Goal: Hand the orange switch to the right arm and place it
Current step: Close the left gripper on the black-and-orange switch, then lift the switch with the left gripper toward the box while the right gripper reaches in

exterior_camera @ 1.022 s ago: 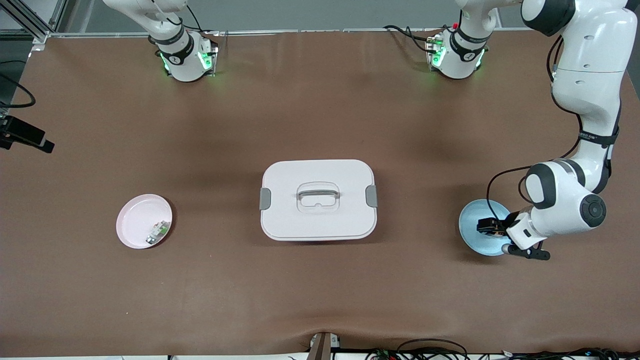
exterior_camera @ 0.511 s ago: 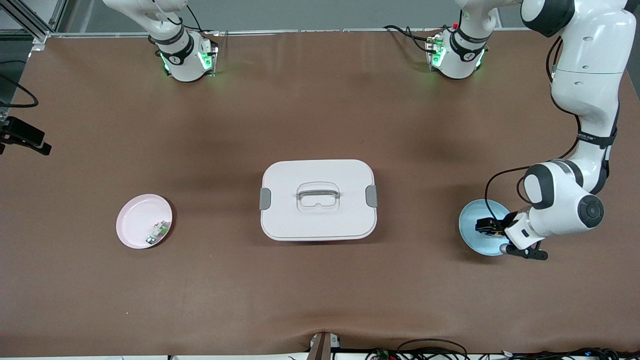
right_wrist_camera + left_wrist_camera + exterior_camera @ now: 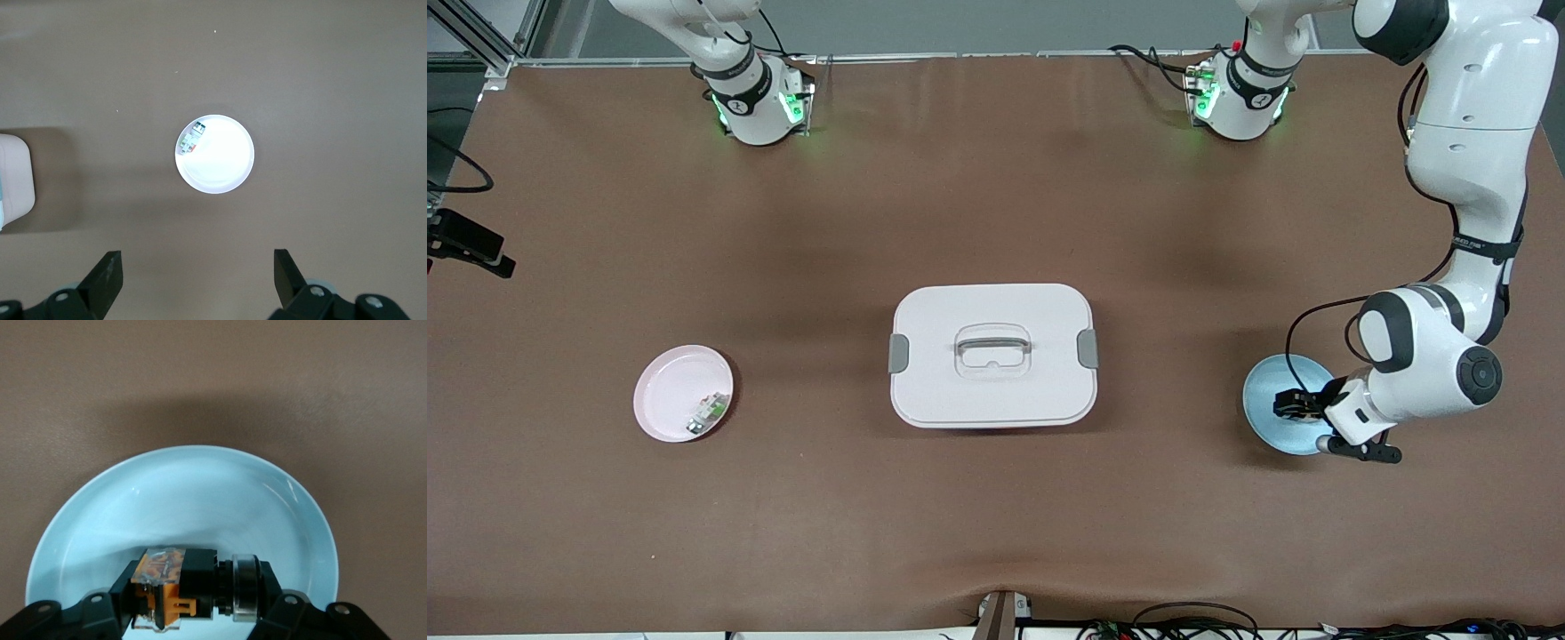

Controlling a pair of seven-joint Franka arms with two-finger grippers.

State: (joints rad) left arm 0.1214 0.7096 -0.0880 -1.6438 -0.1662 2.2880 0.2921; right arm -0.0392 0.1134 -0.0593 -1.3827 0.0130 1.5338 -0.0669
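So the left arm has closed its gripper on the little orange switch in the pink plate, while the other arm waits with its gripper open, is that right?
Not quite: the plate is wrong. The left gripper is shut on the orange switch in the light blue plate, as the left wrist view shows. The pink plate holds only a small white-and-green part. The rest stands: the right gripper waits open above that pink plate.

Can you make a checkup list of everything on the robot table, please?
Surface: brown table, bare around the things.
Job's things: orange switch on the blue plate.
Clutter: white box with lid in the middle; pink plate holding a small white-and-green part.
Grippers: left gripper shut on the switch; right gripper open, high over the pink plate.
Cables: black cables at the table's near edge.
Surroundings: grey floor and a metal frame beyond the table.
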